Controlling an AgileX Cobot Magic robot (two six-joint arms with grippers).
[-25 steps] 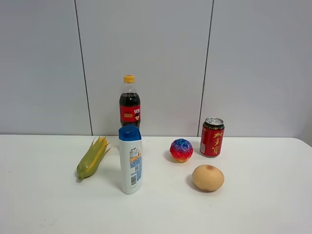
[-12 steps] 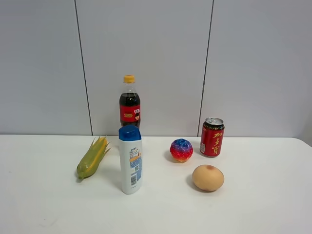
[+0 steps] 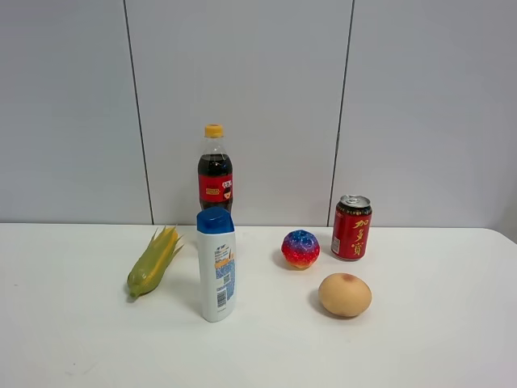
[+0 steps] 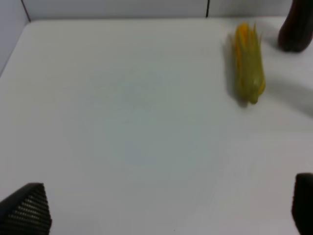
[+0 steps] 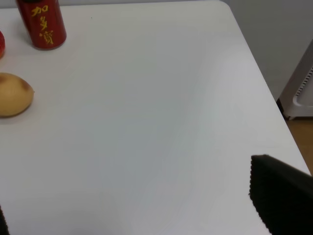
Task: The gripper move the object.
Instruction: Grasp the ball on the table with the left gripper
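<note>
The object is a small ball (image 3: 300,248), blue-purple on top and pink-orange below. It sits on the white table (image 3: 436,339) just left of a red can (image 3: 351,227). Neither gripper shows in the exterior high view. In the left wrist view my left gripper (image 4: 166,210) is open and empty over bare table, with only its black fingertips (image 4: 27,211) showing. In the right wrist view my right gripper (image 5: 142,210) is open and empty, one black finger (image 5: 281,196) in the near corner. Only a red sliver of the ball (image 5: 1,43) shows at that frame's edge.
A tan peach-like fruit (image 3: 345,294) lies in front of the ball and shows in the right wrist view (image 5: 13,94), as does the can (image 5: 43,22). A white shampoo bottle (image 3: 216,265), a cola bottle (image 3: 215,170) and a corn cob (image 3: 153,261) stand left; the corn (image 4: 248,63) shows in the left wrist view.
</note>
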